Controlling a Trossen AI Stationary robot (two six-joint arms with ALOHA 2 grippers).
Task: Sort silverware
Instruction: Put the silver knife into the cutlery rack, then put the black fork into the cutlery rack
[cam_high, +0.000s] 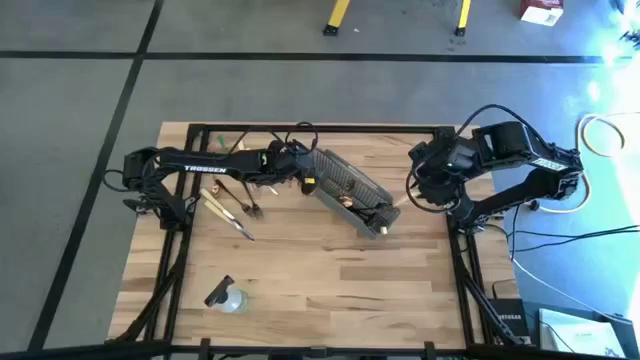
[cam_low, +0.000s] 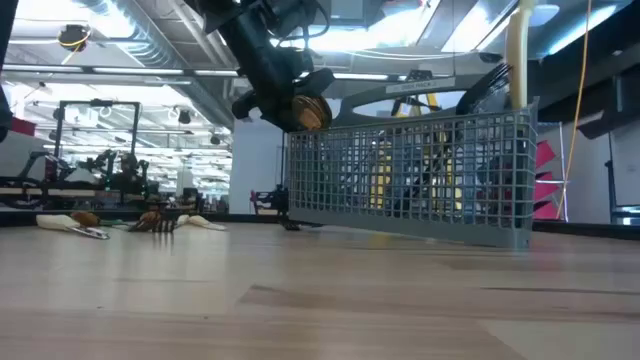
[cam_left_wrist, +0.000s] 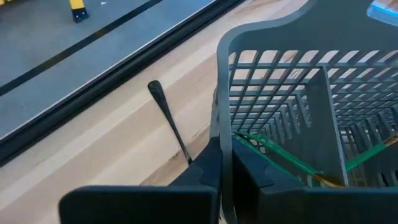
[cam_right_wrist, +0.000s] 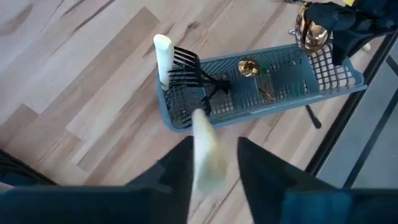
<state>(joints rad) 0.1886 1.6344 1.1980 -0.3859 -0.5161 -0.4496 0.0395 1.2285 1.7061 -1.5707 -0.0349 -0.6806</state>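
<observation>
**Wooden surface with a grey basket gripped at one end**

Pale wood planks make up the surface (cam_high: 320, 270), framed by black rails, with grey floor around it. A grey mesh basket (cam_high: 350, 190) lies slantwise near the middle. The left arm reaches in from the left side; its end effector (cam_high: 300, 172) is closed on the basket's end wall, one finger inside and one outside, as the left wrist view shows. The right arm is folded at the right side, its end effector (cam_right_wrist: 214, 158) above the basket's far end, clamped on a pale tan utensil handle (cam_right_wrist: 204, 149).

Inside the basket stand black forks (cam_right_wrist: 189, 74) and another pale handle (cam_right_wrist: 162, 56), with green utensils (cam_left_wrist: 283, 155) lying along the bottom. Loose silverware (cam_high: 232, 208), tan and black, lies on the surface below the left arm. One black utensil (cam_left_wrist: 169, 121) lies just outside the basket wall. A small clear bottle (cam_high: 225, 297) lies near the front edge.
</observation>
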